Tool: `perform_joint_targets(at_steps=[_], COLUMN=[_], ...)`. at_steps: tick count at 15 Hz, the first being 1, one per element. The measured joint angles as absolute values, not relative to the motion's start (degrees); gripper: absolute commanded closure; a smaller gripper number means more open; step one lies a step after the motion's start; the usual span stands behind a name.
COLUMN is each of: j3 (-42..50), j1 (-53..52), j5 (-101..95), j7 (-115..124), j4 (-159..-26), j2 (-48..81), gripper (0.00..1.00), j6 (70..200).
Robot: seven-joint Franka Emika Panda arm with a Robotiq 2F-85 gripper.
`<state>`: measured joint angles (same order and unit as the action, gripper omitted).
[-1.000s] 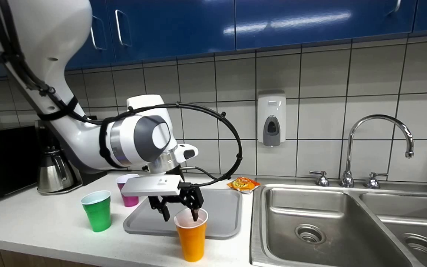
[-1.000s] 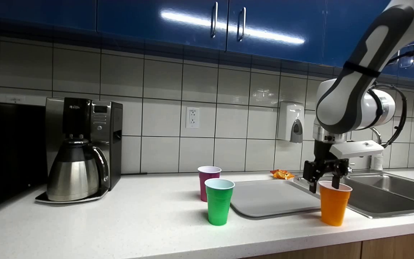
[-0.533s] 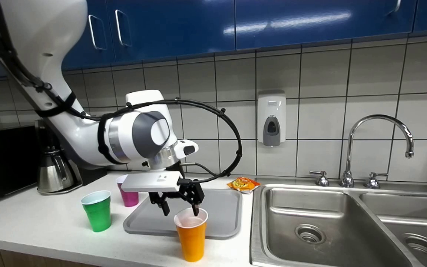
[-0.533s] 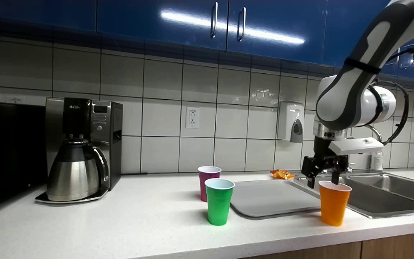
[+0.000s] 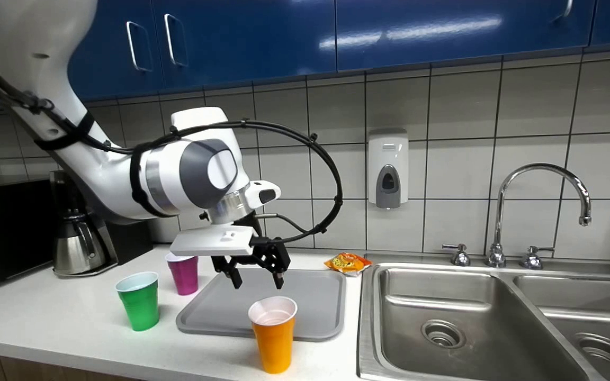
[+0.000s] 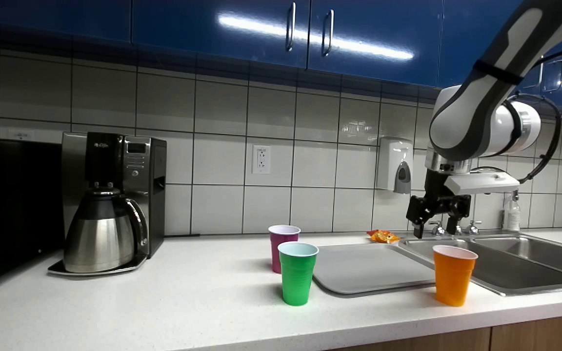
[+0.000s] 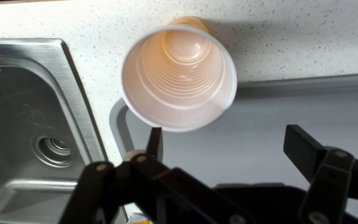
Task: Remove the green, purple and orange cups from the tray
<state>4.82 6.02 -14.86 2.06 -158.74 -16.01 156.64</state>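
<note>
The gripper (image 5: 258, 283) stood wide with nothing between its fingers (image 7: 301, 149), above the tray (image 5: 318, 307) and clear of the orange cup (image 5: 274, 341), which rested upright on the counter (image 6: 178, 312) just outside the tray's edge. Beyond the tray's end away from the sink (image 5: 371, 338), the purple cup (image 6: 281, 248) and green cup (image 6: 297, 278) stood upright on the counter too. All three removals looked done; the next move likely called for lifting and backing off without catching the orange cup's rim.
</note>
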Motion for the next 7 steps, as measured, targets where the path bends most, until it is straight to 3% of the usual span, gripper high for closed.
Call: perform_joint_targets(at_steps=[7], j3=[3.7], j1=[5.8], j5=[-14.6], j7=[2.1], j4=[-158.2], j2=[-18.4], gripper=[0.0], j6=[155.6])
